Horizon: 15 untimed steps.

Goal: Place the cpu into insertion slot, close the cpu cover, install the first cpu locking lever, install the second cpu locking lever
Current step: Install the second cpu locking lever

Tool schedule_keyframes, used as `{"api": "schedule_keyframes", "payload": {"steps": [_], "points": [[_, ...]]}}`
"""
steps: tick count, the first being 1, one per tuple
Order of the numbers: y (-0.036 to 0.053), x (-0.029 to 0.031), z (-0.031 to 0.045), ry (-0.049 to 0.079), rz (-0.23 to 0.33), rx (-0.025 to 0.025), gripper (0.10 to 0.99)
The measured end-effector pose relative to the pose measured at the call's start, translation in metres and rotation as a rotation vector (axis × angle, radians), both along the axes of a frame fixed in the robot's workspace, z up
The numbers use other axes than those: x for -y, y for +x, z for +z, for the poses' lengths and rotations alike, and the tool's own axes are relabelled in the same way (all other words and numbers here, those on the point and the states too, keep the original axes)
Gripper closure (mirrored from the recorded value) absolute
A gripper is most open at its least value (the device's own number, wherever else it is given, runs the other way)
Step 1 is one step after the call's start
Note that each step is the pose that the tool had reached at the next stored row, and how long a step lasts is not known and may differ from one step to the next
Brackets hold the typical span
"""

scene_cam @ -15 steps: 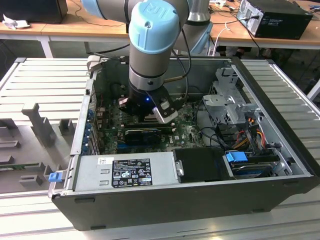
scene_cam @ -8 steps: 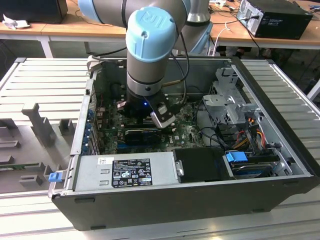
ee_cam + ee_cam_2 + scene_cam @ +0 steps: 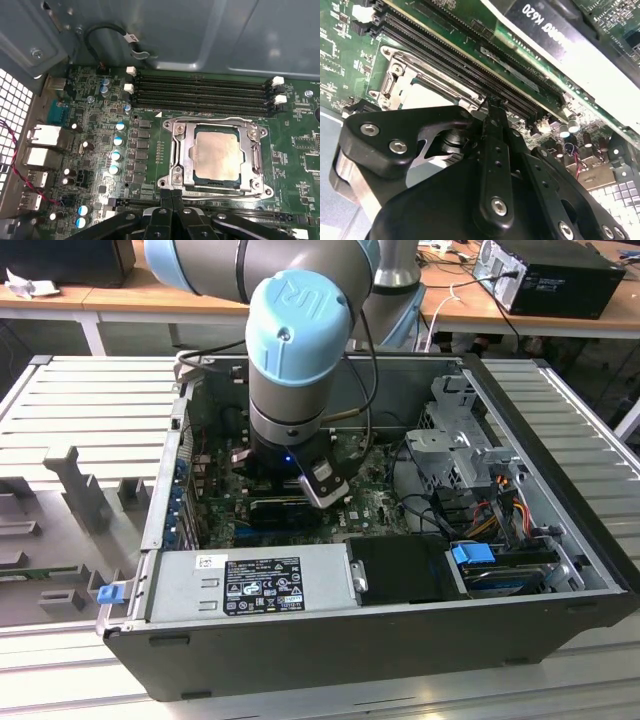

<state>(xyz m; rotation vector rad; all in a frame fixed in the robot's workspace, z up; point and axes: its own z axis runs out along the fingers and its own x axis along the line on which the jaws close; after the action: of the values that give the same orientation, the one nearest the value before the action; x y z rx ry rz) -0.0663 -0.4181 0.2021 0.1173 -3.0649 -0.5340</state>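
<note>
Setting: open computer case (image 3: 520, 570) lay on a slatted metal bench (image 3: 90, 400).
Cpu: the cpu (image 3: 218, 155) sat flat in the insertion slot (image 3: 200, 176), under the closed cpu cover (image 3: 183, 158).
Gripper: the gripper (image 3: 172, 196) hovered just beside the cover's edge, fingers (image 3: 165, 200) pressed together, holding nothing.
Handling: the chip looked light, rigid, fragile underneath; best held by its edges.
</note>
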Motion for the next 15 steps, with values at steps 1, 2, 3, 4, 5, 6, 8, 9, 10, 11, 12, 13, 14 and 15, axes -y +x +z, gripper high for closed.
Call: {"api": "schedule_keyframes", "payload": {"steps": [1, 2, 3, 4, 5, 6, 8, 9, 10, 11, 12, 13, 14, 15], "points": [[0.0, 0.0, -0.0014, 0.002, 0.0, -0.0001, 0.98], [0.0, 0.0, -0.0027, 0.005, 0.0, -0.0001, 0.98], [0.0, -0.0002, -0.0041, 0.008, 0.0, 0.0, 0.98], [0.0, -0.0004, -0.005, 0.011, 0.0, -0.0001, 0.98], [0.0, -0.0008, -0.0056, 0.013, 0.0, -0.0001, 0.98], [-0.0001, -0.0011, -0.0059, 0.016, 0.0, -0.0001, 0.98], [-0.0007, -0.0022, -0.0064, 0.021, 0.0, 0.0, 0.98], [-0.0014, -0.0027, -0.0067, 0.021, 0.0, 0.0002, 0.98], [-0.0025, -0.0032, -0.007, 0.022, 0.0, 0.0001, 0.98], [-0.003, -0.0038, -0.0073, 0.022, 0.0, 0.0, 0.98], [-0.0036, -0.0046, -0.0076, 0.024, 0.0, -0.0001, 0.98], [-0.0038, -0.0052, -0.0078, 0.024, 0.0, -0.0001, 0.98], [-0.0041, -0.0061, -0.0082, 0.025, 0.0, 0.0, 0.98], [-0.0042, -0.0066, -0.0084, 0.025, 0.0, 0.0, 0.98]]}}
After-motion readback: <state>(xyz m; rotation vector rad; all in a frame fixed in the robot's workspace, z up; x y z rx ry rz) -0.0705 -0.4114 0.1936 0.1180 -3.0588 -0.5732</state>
